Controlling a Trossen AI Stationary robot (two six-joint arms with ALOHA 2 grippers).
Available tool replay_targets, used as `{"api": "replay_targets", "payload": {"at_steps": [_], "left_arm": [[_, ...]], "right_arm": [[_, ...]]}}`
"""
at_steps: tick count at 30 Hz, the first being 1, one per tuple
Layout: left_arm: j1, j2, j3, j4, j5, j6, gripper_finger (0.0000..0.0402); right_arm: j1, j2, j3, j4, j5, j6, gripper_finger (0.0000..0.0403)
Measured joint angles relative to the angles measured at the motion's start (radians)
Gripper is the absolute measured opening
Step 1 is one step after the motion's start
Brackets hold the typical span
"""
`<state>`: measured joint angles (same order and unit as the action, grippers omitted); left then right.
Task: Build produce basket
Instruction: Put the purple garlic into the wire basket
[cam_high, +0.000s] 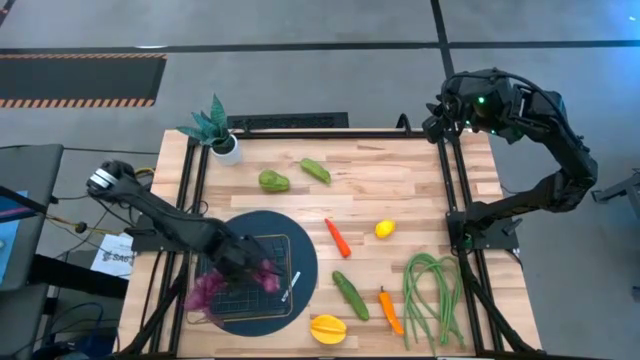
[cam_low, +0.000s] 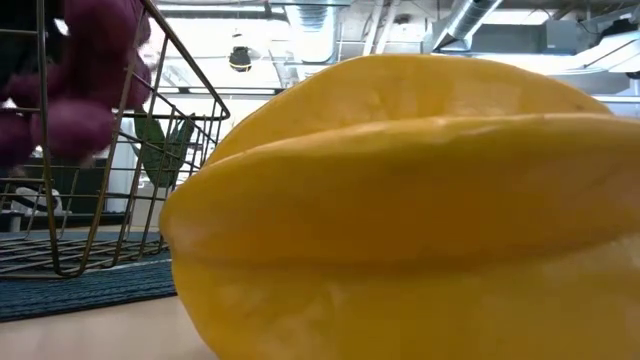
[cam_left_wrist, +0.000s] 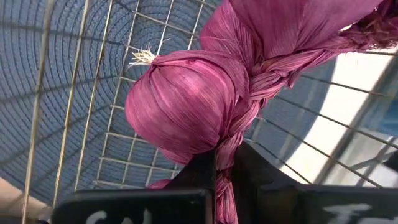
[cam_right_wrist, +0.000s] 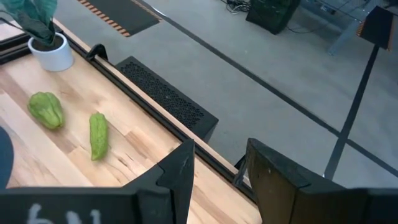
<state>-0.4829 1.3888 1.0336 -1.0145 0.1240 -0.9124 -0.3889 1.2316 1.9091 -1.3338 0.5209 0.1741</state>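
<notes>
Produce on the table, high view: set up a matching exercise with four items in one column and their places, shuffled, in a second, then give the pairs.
Things:
1. purple bulb string
2. lemon
3. long green beans
4. yellow-orange fruit

Places:
A. on the wood near the table's right edge, at the front
B. just outside the basket's front right corner, by the table's front edge
C. pinched in the left claw over the basket
D. alone near the middle of the table, right of the red pepper

Pairs: 1-C, 2-D, 3-A, 4-B
</notes>
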Motion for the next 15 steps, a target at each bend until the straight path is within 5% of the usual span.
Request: {"api": "replay_targets", "payload": {"at_steps": [7,15], "left_arm": [[0.069,0.09,0.0,0.018,0.01,0.044,0.0005],[0.149,0.078,0.02,0.035,0.037,0.079,0.0077]], "right_arm": [[0.0,0.0,0.0,-0.003,0.0,-0.003,0.0163],[0.02,0.0,0.0,-0.047,-0.001,-0.002,0.0169]]}}
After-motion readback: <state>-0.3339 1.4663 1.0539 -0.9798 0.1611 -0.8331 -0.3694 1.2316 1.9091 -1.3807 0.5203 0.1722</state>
